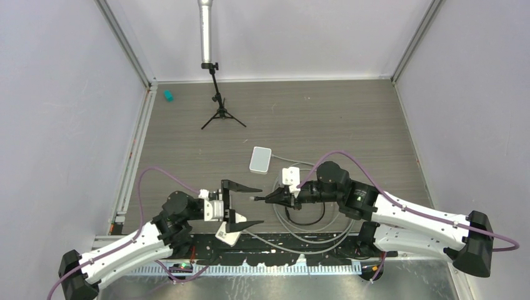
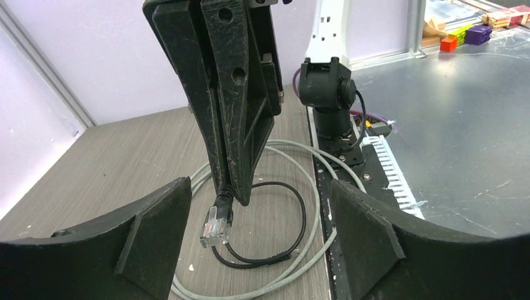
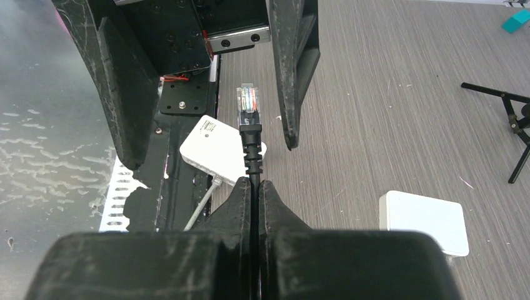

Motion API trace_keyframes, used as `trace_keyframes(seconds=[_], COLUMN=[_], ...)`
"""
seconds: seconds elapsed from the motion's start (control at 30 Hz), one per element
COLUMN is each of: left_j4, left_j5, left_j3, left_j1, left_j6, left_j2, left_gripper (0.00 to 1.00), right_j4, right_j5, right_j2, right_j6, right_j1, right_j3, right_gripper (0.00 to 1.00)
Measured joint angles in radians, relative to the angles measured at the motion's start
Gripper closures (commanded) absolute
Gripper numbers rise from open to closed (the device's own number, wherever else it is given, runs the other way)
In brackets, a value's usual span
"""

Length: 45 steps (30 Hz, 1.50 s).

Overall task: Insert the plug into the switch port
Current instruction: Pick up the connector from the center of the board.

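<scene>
At the near edge, under the left arm, lies the near white box [image 1: 226,235] with a grey lead [image 3: 202,203] already seated in it; it carries a small label, too small to read. Just beyond it the left gripper [image 1: 245,205] hangs released, jaws spread wide with nothing between them, facing right. Meeting it from the right, the right gripper [image 1: 265,198] is clenched on the black cable just behind the boot [image 3: 252,147], so the plug [image 3: 248,103] juts out clear of the fingertips, held above the table and pointing between the left jaws. The plug looks light, small and brittle, its clear plastic clip easy to snap. The cable is limp, so a hold right behind the stiff boot seems best, steering the tip without crushing it. Farther off sits the far white box [image 1: 260,160], unmarked. I cannot tell which box is the switch. No brand or writing is legible anywhere.
</scene>
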Motion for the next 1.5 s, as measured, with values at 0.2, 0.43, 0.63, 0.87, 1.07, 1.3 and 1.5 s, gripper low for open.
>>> trace_keyframes(seconds=[0.2,0.43,0.63,0.87,1.07,1.3,1.5], left_j4=[0.0,-0.005,-0.009,-0.03,-0.039,-0.038,-0.037], left_j5=[-0.002,-0.024,-0.04,-0.057,-0.064,-0.064,-0.064], left_j3=[0.0,0.0,0.0,0.0,0.0,0.0,0.0], left_j1=[0.0,0.0,0.0,0.0,0.0,0.0,0.0], left_j6=[-0.003,-0.003,-0.003,-0.005,-0.005,-0.011,-0.023], left_j2=[-0.021,-0.037,-0.056,-0.061,-0.029,-0.019,-0.021], left_gripper=[0.26,0.36,0.33,0.56,0.57,0.57,0.86], right_j4=[-0.001,-0.005,-0.012,-0.016,-0.016,-0.031,-0.042], right_j5=[0.007,0.014,0.012,-0.01,-0.02,-0.019,-0.02], right_j2=[0.002,0.0,-0.013,-0.049,-0.069,-0.066,-0.066], right_j6=[-0.003,-0.004,-0.018,-0.053,-0.071,-0.083,-0.09], right_j1=[0.001,0.001,0.001,0.001,0.001,0.001,0.001], right_j3=[0.0,0.0,0.0,-0.011,-0.025,-0.026,-0.026], right_gripper=[0.99,0.99,0.99,0.99,0.99,0.99,0.99])
